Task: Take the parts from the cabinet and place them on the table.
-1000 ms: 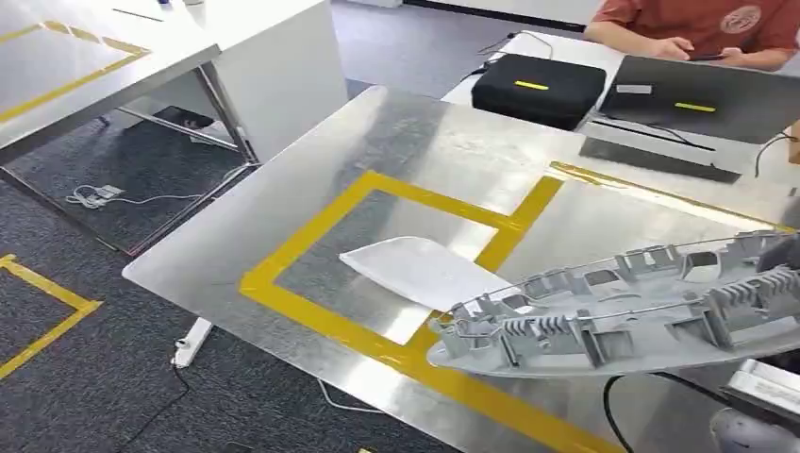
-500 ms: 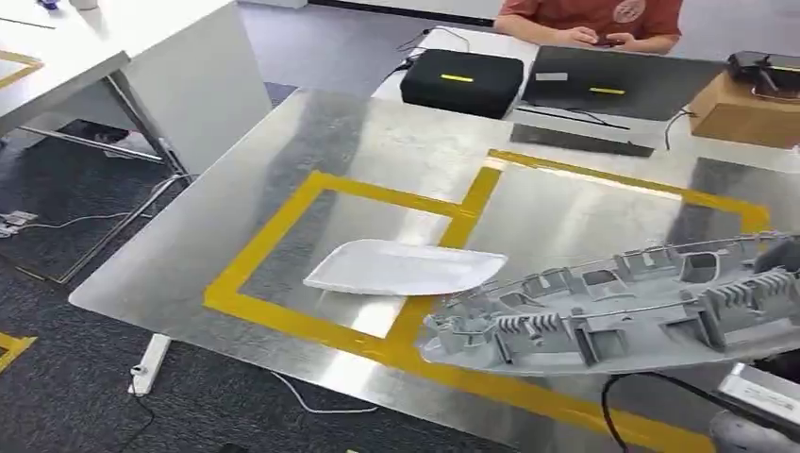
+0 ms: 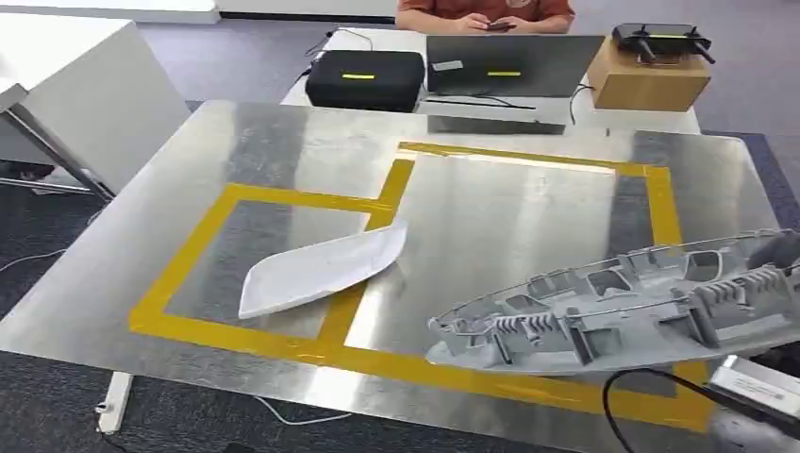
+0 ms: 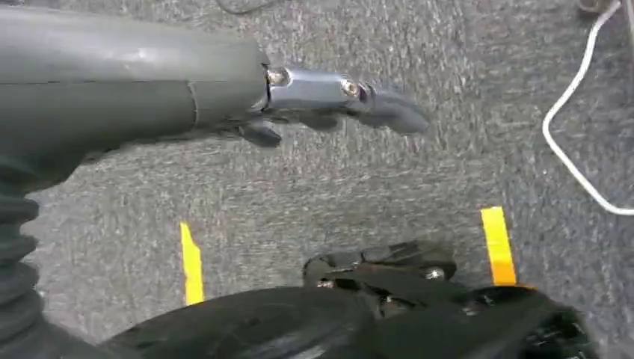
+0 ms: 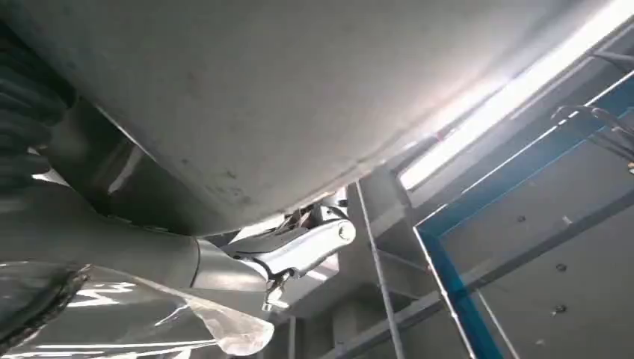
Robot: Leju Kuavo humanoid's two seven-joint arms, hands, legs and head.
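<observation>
Grey part: you have the long grey ribbed part (image 3: 623, 307) carried over the near right corner of the metal table (image 3: 283, 142), ribs facing up, its pointed end toward the middle of the table. It looks to be above the surface, not on it, though you cannot judge the gap from the head view.

Right hand: your right hand (image 5: 247, 258) sits under the part's smooth underside in the right wrist view, thumb pressed up against it. You are holding the part from below, with clear plastic film bunched near the hand.

Left hand: your left hand (image 4: 329, 112) hangs over the carpet, fingers loosely apart, holding nothing.

White part: one white curved panel (image 3: 321, 269) already lies on the table, across the yellow tape (image 3: 283, 196) between the two marked boxes.

Step in hand: by the look of it, you are on the carry-and-place stage for the grey part, with the cabinet pick done.

Next move: it calls for bringing the part further over the right-hand taped box, levelling it, lowering until it rests flat, then freeing the hand from beneath.

Watch for: the long overhang may tip the part off your palm, and its pointed end lies near the white panel.
</observation>
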